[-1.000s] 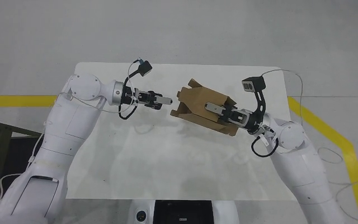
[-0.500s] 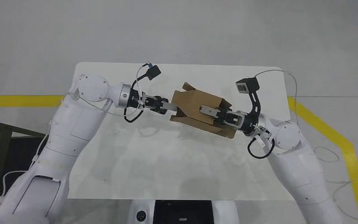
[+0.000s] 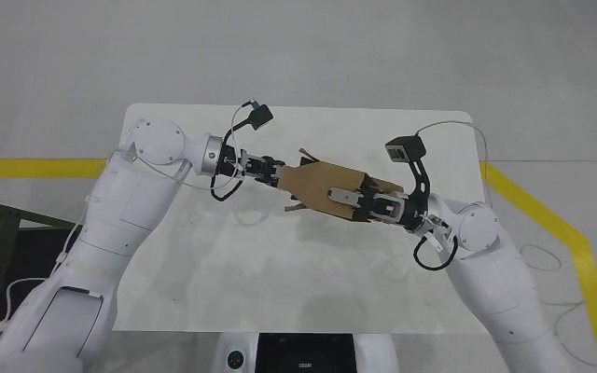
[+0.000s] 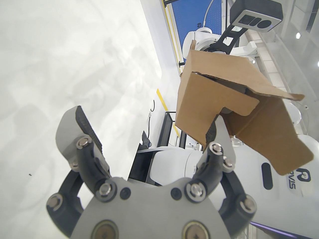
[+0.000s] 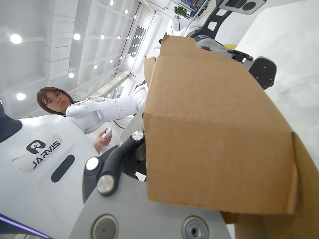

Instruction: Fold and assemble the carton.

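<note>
One carton, two grippers, one table.
Counted out: one carton (image 3: 322, 179) of brown cardboard, with three flaps (image 4: 214, 105) to tell apart at the end seen from the left wrist, two of them sticking out sideways from above; two grippers, one left gripper (image 4: 149, 119) and one right gripper (image 3: 336, 198); two fingers (image 4: 83, 128) in sight on the left gripper, and one finger in sight from above on the right gripper; one white table (image 3: 187, 280); two stretches of yellow line (image 3: 47, 168) on the floor, one off each side of the table; two arms (image 3: 168, 158), one per gripper.
</note>
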Controlling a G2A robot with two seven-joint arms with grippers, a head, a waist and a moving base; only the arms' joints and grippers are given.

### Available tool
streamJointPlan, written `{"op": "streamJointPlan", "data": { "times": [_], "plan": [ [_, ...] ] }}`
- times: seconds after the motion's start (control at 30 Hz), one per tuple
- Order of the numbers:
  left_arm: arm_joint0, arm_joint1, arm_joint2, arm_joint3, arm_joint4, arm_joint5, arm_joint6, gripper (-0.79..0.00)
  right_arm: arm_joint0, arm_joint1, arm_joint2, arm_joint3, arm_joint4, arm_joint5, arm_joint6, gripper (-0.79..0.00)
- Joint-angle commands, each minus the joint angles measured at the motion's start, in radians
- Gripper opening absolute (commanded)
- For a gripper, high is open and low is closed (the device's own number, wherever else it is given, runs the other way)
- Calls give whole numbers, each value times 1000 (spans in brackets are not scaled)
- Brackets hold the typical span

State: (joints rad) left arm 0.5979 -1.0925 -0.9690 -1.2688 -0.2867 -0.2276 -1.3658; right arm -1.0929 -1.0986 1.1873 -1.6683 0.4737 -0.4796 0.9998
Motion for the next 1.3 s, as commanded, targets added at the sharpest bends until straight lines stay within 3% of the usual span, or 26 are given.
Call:
{"op": "streamJointPlan", "data": {
  "times": [0.0,0.6,1.27],
  "plan": [
    [-6,-2,6,4,-2,-3,-1,0,2,-1,-4,-3,0,2,0,-785],
    [-33,-12,37,23,-17,-19,-9,0,13,-10,-35,-11,-11,20,-36,-785],
    [-14,-4,21,13,-20,-17,-8,0,1,-12,0,12,51,36,-58,-785]
  ]
}}
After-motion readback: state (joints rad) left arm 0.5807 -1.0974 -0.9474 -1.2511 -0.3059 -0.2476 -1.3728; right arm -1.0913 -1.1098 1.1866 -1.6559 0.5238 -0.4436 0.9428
